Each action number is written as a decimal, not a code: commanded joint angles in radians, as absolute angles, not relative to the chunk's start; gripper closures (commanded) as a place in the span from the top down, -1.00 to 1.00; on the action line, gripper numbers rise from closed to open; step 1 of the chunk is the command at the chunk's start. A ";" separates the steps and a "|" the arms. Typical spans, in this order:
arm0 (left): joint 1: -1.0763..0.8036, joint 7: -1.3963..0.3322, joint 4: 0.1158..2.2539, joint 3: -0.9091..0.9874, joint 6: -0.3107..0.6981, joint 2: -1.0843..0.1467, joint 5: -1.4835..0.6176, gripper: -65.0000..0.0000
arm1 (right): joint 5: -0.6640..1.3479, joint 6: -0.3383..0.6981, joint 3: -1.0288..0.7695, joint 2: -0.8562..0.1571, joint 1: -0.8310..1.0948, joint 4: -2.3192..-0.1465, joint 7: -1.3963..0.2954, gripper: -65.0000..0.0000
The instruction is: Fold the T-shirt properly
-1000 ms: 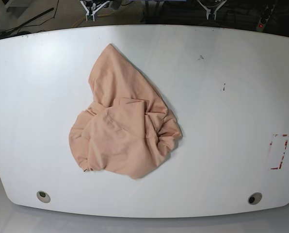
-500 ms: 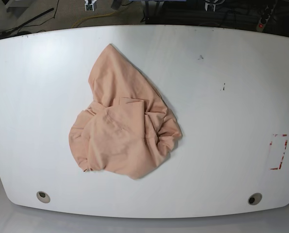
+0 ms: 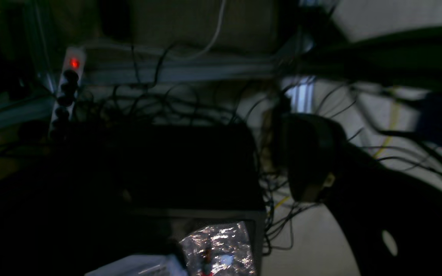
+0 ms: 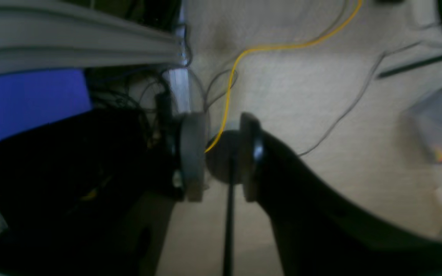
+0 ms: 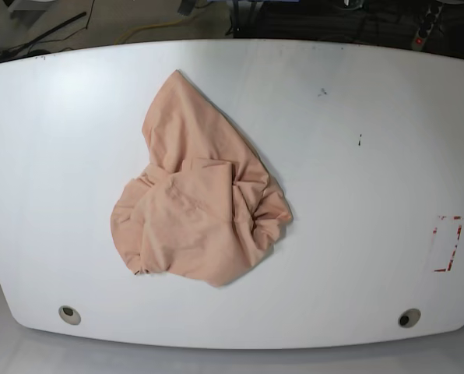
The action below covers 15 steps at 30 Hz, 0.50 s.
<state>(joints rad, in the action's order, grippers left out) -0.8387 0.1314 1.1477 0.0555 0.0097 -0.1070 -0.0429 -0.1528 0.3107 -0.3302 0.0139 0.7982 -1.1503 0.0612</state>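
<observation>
- I work in what looks like a lab or test room, not a home.
- My bench is a bare white table (image 5: pixel 356 257) with cable holes (image 5: pixel 69 315) and a red tape mark (image 5: pixel 448 244).
- Below it I see tangled wires (image 3: pixel 190 111), a power strip (image 3: pixel 65 92) with its red light on, a yellow cable (image 4: pixel 244 57) and pale carpet (image 4: pixel 320 76).

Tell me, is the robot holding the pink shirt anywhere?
No. The T-shirt lies crumpled by itself on the white table, with no gripper on it. Neither arm shows in the base view.
</observation>
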 commanded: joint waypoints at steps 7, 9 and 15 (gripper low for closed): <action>-1.089 0.148 1.498 0.124 -0.002 -0.143 -0.044 0.49 | -0.085 0.315 -0.335 0.070 1.038 -1.481 0.073 -0.58; -1.135 0.148 1.583 0.150 -0.002 -0.143 -0.045 0.49 | -0.030 0.315 -0.335 0.073 1.095 -1.561 0.073 -0.58; -1.227 0.150 1.799 0.211 -0.002 -0.140 -0.045 0.49 | 0.099 0.315 -0.334 0.073 1.222 -1.744 0.074 -0.58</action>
